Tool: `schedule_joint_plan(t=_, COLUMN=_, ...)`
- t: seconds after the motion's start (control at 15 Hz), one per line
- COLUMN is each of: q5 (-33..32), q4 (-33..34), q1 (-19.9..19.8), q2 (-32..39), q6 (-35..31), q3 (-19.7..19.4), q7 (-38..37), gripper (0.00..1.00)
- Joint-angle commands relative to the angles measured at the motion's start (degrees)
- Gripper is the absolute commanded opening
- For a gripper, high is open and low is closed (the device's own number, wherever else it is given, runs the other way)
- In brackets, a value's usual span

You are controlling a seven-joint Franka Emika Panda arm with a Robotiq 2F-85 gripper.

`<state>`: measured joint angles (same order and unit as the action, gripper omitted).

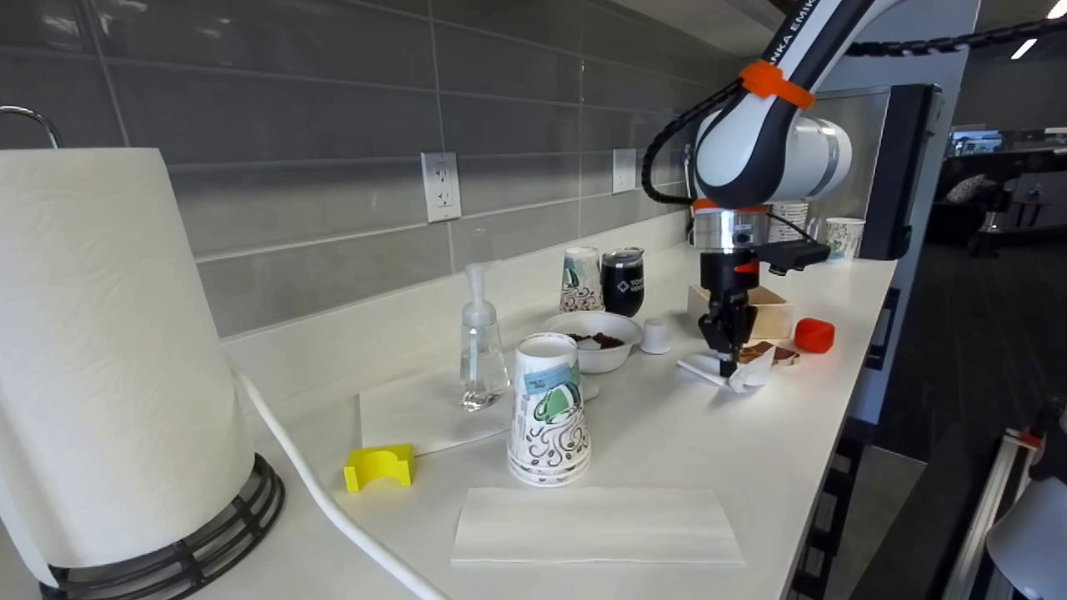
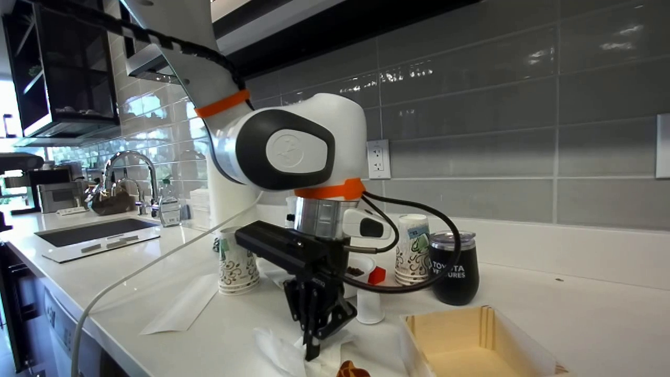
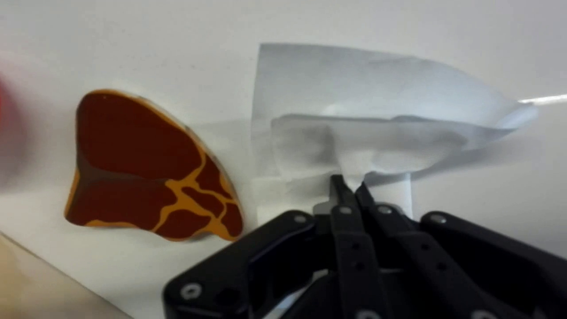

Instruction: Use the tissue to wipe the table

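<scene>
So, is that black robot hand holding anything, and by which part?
Yes: the black hand pinches the rumpled white paper tissue by a bunched fold, roughly at its middle.

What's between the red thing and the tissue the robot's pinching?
A flat brown piece with orange streaks. The wrist view shows it between the tissue and the blurry red thing at the left edge.

The tumbler (image 2: 463,283) reads "TOYOTA VENTURES"; on the arm (image 1: 744,150), partly cut off, stands "ANKA EMIK".
</scene>
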<state>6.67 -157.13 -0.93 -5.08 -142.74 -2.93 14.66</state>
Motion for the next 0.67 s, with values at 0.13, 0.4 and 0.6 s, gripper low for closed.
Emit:
schedule_joint_plan(t=0.13, q5=11.13, q4=0.05, q1=5.49, q2=2.64, q6=-1.61, q3=3.19, q7=8.49, gripper=0.00)
schedule_joint_plan(t=0.4, q5=14.86, q4=-0.14, q1=9.89, q2=2.93, q6=-2.35, q3=7.21, q7=11.42, gripper=0.00)
schedule_joint_plan(t=0.6, q5=14.91, q4=-0.18, q1=12.70, q2=2.97, q6=-1.79, q3=10.07, q7=12.42, gripper=0.00)
